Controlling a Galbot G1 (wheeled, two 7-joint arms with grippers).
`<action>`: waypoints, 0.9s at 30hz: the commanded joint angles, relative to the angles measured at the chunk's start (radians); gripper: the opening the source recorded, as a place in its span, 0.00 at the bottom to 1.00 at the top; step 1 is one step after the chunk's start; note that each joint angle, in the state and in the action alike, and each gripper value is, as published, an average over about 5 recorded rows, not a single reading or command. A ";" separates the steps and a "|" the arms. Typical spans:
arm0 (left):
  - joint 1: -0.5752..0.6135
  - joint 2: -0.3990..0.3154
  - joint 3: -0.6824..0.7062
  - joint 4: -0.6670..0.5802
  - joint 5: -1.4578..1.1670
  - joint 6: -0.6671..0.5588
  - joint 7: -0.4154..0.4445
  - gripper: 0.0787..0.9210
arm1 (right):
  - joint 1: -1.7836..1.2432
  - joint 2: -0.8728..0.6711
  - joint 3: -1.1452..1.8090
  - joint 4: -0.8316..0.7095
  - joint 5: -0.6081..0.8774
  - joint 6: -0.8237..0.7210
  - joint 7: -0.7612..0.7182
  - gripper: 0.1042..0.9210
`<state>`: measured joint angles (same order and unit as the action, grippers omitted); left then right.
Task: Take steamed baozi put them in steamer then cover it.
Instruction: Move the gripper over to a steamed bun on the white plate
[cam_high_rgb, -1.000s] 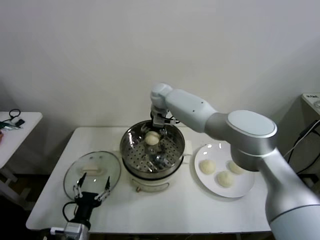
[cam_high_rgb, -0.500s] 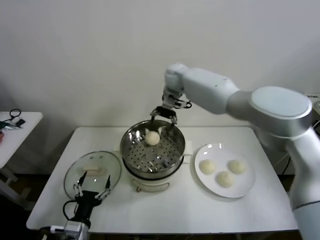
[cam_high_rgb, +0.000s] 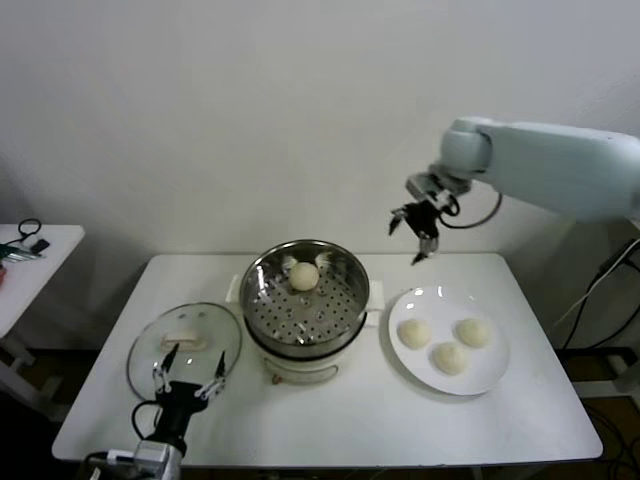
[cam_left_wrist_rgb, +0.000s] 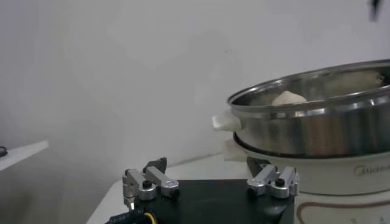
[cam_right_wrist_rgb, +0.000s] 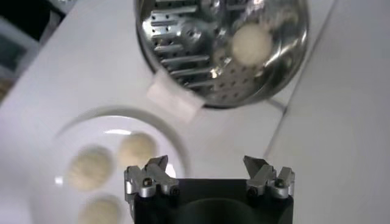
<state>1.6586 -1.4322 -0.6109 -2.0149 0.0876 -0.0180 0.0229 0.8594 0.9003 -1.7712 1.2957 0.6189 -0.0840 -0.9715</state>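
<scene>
The steamer (cam_high_rgb: 306, 300) stands mid-table with one baozi (cam_high_rgb: 304, 275) on its perforated tray, toward the back. Three baozi (cam_high_rgb: 449, 356) lie on a white plate (cam_high_rgb: 492, 375) to its right. The glass cover (cam_high_rgb: 184, 345) lies flat on the table left of the steamer. My right gripper (cam_high_rgb: 415, 232) is open and empty, high in the air behind the plate and right of the steamer. In the right wrist view it (cam_right_wrist_rgb: 207, 163) looks down on the steamer (cam_right_wrist_rgb: 183, 42), the baozi (cam_right_wrist_rgb: 251, 42) in it and the plate (cam_right_wrist_rgb: 158, 125). My left gripper (cam_high_rgb: 187, 372) is open, well above the cover's front edge.
A small side table (cam_high_rgb: 30, 258) with dark items stands at the far left. A wall runs close behind the table. The left wrist view shows the steamer's side (cam_left_wrist_rgb: 317, 128) and its cream base.
My right gripper has lifted out of the steamer and swung right and up, empty. The baozi stays on the tray. The left arm has not moved.
</scene>
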 joint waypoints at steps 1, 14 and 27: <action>-0.001 0.001 -0.001 0.004 0.001 0.002 0.000 0.88 | -0.066 -0.203 -0.047 0.218 0.026 -0.253 0.099 0.88; 0.004 -0.007 -0.004 -0.002 0.007 0.006 0.002 0.88 | -0.426 -0.095 0.243 -0.003 -0.084 -0.321 0.159 0.88; 0.006 -0.009 -0.011 0.006 0.012 0.007 0.003 0.88 | -0.554 -0.003 0.343 -0.153 -0.169 -0.308 0.161 0.88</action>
<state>1.6645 -1.4413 -0.6216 -2.0094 0.1002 -0.0116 0.0253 0.3922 0.8735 -1.4880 1.2040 0.4844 -0.3674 -0.8232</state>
